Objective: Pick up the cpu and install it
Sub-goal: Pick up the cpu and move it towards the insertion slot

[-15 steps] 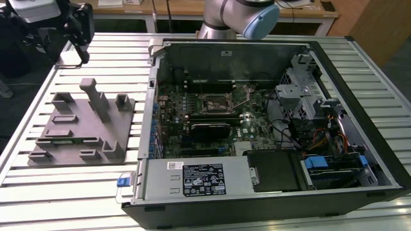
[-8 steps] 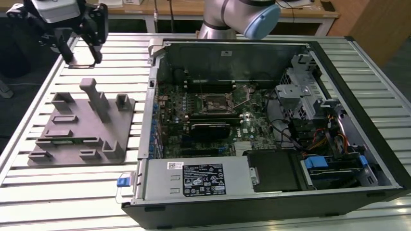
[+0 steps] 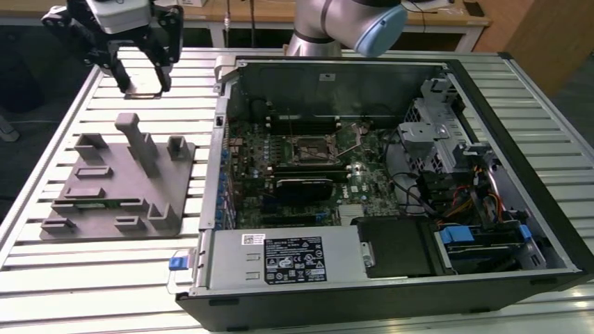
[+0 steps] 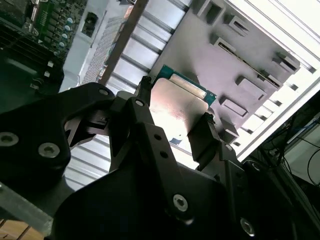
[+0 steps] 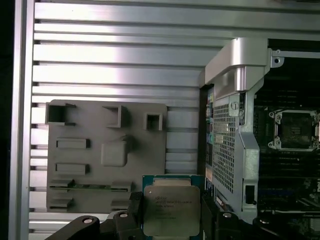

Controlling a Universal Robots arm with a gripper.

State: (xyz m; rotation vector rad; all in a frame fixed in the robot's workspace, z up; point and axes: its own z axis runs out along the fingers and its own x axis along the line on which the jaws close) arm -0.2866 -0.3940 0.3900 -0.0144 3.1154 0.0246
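Note:
The cpu (image 5: 171, 210), a flat square chip with a silver-grey top plate and a green rim, is held between my black fingers (image 5: 134, 212), and my gripper (image 5: 172, 216) is shut on it. In the second wrist view the cpu (image 4: 176, 106) sits in the gripper (image 4: 174, 120) above the grey fixture tray (image 4: 225, 60). In the exterior view the gripper (image 3: 141, 78) hangs high over the slatted table at the far left, beyond the fixture tray (image 3: 121, 184) and outside the computer case. The motherboard socket (image 3: 311, 146) lies open inside the case, also seen as the socket (image 5: 295, 130).
The open computer case (image 3: 390, 181) fills the exterior view's right, with its metal side wall (image 3: 222, 139) between the gripper and the board. A power supply (image 3: 278, 259), drive cage (image 3: 436, 139) and cables (image 3: 464, 202) crowd the case. Upright posts (image 3: 139, 139) rise from the tray.

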